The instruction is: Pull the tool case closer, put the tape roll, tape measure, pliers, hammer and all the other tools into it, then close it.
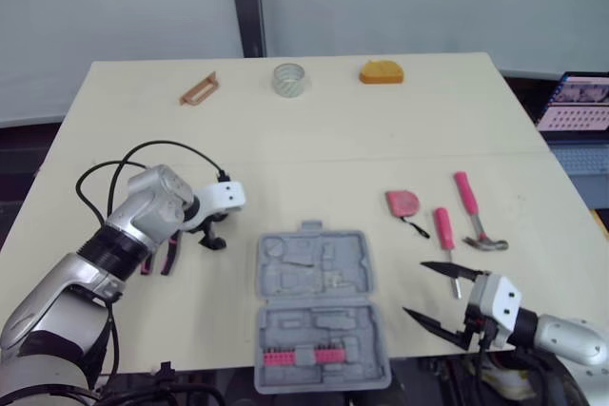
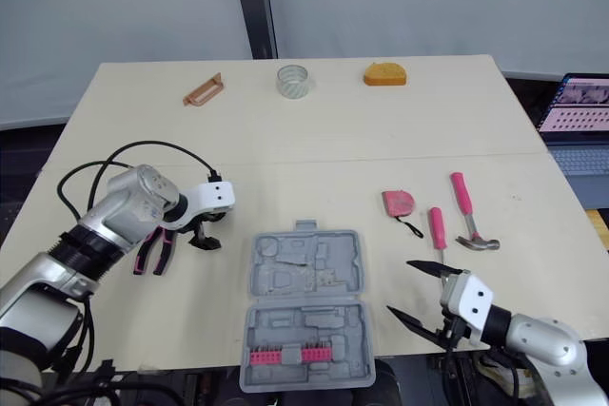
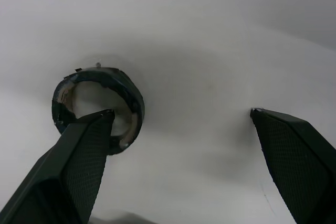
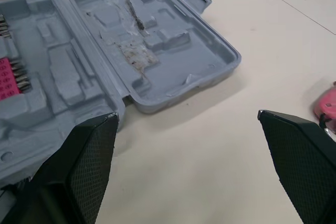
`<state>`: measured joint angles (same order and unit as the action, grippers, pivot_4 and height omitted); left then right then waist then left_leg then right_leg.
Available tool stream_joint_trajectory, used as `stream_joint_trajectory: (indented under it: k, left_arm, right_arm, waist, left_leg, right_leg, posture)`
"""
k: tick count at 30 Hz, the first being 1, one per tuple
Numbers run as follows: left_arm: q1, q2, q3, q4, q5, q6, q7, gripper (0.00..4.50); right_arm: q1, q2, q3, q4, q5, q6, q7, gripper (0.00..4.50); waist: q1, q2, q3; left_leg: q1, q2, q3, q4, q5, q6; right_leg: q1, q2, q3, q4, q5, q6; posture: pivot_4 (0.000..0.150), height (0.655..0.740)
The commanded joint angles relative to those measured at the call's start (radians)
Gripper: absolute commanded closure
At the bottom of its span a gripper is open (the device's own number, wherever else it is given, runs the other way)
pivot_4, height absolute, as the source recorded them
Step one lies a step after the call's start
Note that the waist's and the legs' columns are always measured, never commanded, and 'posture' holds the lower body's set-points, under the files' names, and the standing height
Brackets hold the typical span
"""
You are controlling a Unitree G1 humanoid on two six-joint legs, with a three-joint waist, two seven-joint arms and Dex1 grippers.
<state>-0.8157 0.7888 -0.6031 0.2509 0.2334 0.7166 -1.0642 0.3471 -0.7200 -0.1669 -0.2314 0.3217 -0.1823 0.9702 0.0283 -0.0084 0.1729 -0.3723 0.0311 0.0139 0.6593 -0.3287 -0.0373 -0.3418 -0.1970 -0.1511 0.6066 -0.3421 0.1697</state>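
Note:
The grey tool case [image 1: 319, 278] lies open at the table's near middle, with a pink bit holder [image 1: 303, 357] in its near half. My left gripper [image 3: 181, 111] hangs open low over the table, left of the case, one finger [image 3: 86, 145] overlapping a small dark tape roll [image 3: 97, 107]. Pink-handled pliers [image 1: 160, 259] lie just beside that hand. My right gripper [image 1: 440, 294] stands open right of the case, holding nothing. Beyond it lie a pink tape measure [image 1: 402, 203], a pink screwdriver [image 1: 444, 230] and a pink-handled hammer [image 1: 473, 211].
At the table's far edge sit a clear tape roll [image 1: 289, 79], an orange object [image 1: 381, 72] and a copper-coloured piece [image 1: 199, 89]. A black cable [image 1: 143, 164] loops over my left arm. A laptop [image 1: 576, 106] stands off the table to the right.

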Motion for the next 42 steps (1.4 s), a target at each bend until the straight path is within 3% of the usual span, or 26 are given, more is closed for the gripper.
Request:
stream_joint_trajectory:
  k: [1, 7, 8, 28, 33, 37, 42]
  left_arm:
    - [0.004, -0.003, 0.031, 0.009, 0.02, -0.013, 0.006, 1.27]
    - [0.004, -0.004, 0.036, 0.017, 0.031, -0.018, 0.002, 4.36]
    - [0.004, -0.005, 0.036, 0.018, 0.032, -0.017, 0.002, 4.46]
    - [0.03, 0.023, 0.099, -0.001, 0.021, -0.024, -0.024, 4.46]
    - [0.06, 0.087, 0.251, -0.125, -0.15, -0.105, -0.169, 4.46]
    - [0.076, 0.146, 0.323, -0.214, -0.307, -0.046, -0.341, 4.46]
    - [0.089, 0.144, 0.36, -0.279, -0.45, 0.022, -0.434, 4.46]
  right_arm:
    - [0.01, -0.002, -0.03, -0.005, 0.024, -0.03, 0.021, 0.0]
    - [0.011, 0.008, -0.041, 0.02, 0.053, -0.056, 0.036, 0.0]
    - [0.01, 0.013, -0.041, 0.026, 0.061, -0.062, 0.038, 0.0]
    - [-0.038, 0.067, 0.018, 0.024, 0.017, -0.058, -0.008, 0.0]
    - [-0.064, 0.049, 0.013, 0.003, 0.015, -0.026, -0.01, 0.0]
    - [-0.065, 0.038, 0.019, -0.013, 0.005, -0.032, 0.003, 0.0]
    - [-0.053, 0.041, 0.028, -0.042, 0.002, -0.022, -0.005, 0.0]
  waist:
    - [0.0, 0.0, 0.0]
    - [-0.001, 0.0, 0.0]
    - [-0.001, 0.0, 0.0]
    - [-0.004, 0.0, 0.0]
    - [-0.005, 0.0, 0.0]
    - [-0.002, 0.0, 0.0]
    - [-0.002, 0.0, 0.0]
  left_leg:
    - [0.0, 0.0, 0.0, 0.0, 0.0, 0.0]
    - [0.0, 0.0, 0.0, 0.0, 0.0, 0.0]
    - [0.0, 0.0, 0.0, 0.0, 0.0, 0.0]
    - [0.0, 0.0, 0.0, 0.001, 0.0, 0.0]
    - [0.0, 0.0, 0.0, 0.001, 0.0, 0.0]
    - [0.0, 0.0, -0.001, 0.001, 0.0, 0.0]
    - [0.0, 0.0, -0.001, 0.002, 0.0, 0.0]
  right_leg:
    - [0.0, 0.0, 0.0, 0.0, 0.0, 0.0]
    - [0.0, 0.0, 0.0, 0.0, 0.0, 0.0]
    - [0.0, 0.0, 0.0, 0.0, 0.0, 0.0]
    - [0.0, 0.0, 0.0, 0.001, 0.0, 0.0]
    - [-0.001, 0.0, 0.0, 0.002, 0.0, 0.0]
    - [0.0, 0.0, 0.0, 0.002, 0.0, 0.0]
    - [0.0, 0.0, 0.0, 0.003, 0.0, 0.0]
  posture:
    - [0.15, 0.74]
    - [0.15, 0.74]
    - [0.15, 0.74]
    - [0.15, 0.74]
    - [0.15, 0.74]
    - [0.15, 0.74]
    - [0.15, 0.74]
